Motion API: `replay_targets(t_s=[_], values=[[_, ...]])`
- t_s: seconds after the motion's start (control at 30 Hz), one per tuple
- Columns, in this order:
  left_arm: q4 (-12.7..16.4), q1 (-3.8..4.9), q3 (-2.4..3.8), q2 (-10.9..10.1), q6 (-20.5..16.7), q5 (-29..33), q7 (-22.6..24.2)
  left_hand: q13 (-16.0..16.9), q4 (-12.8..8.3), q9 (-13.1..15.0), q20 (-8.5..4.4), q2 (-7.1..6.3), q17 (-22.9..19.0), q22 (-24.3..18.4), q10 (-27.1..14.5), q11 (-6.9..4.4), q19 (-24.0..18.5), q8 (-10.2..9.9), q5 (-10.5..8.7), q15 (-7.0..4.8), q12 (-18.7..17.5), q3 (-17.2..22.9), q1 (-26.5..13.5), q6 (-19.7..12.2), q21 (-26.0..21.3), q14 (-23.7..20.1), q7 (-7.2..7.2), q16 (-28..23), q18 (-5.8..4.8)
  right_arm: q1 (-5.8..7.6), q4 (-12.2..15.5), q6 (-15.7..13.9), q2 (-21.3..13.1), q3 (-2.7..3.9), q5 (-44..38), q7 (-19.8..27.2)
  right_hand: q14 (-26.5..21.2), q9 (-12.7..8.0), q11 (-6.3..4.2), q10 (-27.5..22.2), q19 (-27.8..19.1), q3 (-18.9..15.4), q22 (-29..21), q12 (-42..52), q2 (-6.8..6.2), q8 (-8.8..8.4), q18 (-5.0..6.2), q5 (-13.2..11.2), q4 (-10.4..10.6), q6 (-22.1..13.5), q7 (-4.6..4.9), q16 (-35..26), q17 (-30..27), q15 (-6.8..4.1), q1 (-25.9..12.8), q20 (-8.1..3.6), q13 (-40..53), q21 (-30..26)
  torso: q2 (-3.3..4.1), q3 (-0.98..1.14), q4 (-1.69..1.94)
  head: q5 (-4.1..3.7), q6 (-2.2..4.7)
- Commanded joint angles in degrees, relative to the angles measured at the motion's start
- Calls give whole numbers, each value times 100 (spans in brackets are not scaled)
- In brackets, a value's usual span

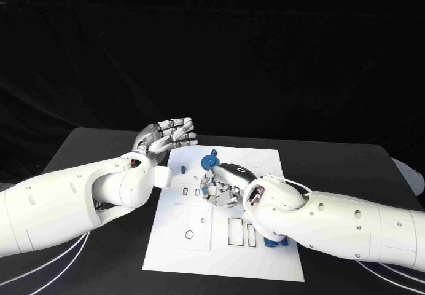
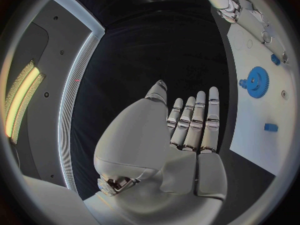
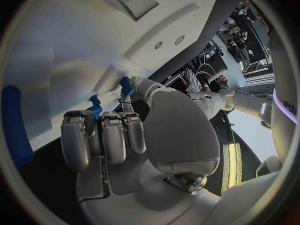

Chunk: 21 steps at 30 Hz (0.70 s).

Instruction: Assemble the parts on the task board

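A small blue part [image 3: 127, 85] sat at the fingertips of the right hand [image 1: 223, 182], which was held above the middle of the task board [image 1: 266, 258]. The hand appeared to pinch the part between thumb and a finger, though the wrist view left the contact itself hard to read. Just beyond that hand, a blue gear [image 1: 210, 161] stood on the board, and another blue piece [image 1: 180, 169] lay near the board's left edge. More blue parts [image 1: 276, 242] rested by the right forearm, near the board's front.

To seat the part well, the right hand would likely need to keep it square to its socket and press straight down, not sideways.

The left hand [image 1: 166, 137] hung raised off the board's far left corner, fingers straight, held side by side, gripping nothing.
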Motion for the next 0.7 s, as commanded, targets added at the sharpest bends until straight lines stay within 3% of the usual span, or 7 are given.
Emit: replay_targets(t_s=[0.03,0.37,0.7], values=[[7,5,4,11,61,6,33,1,-18,7,-2,1,7,-10,26,-1,-20,-8,-3,17,-22,18,55,17,-25,0,325,-29,47,-6,17,-145,9,0,-78,24,618,258,-34,349,249,-3,1062,6,3,198,10,40,25,59,-46,32,1508,-41,-47,-47,1216,6,0,0,3,12,2],[10,5,4,7,64,6,30,1,-12,8,-2,0,10,-13,32,2,-21,-9,-5,19,-24,21,61,20,-26,1,328,-37,47,-7,-40,-65,39,0,-72,18,618,260,-35,341,246,-12,1057,-3,-10,199,11,37,33,54,-46,32,1508,-42,-70,-48,1205,0,-2,0,-15,22,-3],[15,5,4,4,67,6,26,1,-12,8,-2,0,10,-13,32,2,-21,-9,-5,19,-24,21,61,20,-26,1,328,-37,47,-22,-146,102,104,-1,-72,-16,618,258,-30,339,241,-29,1052,-5,-37,188,13,-3,51,21,-39,32,1508,-40,-118,-49,1203,-8,3,1,-2,25,-22]])
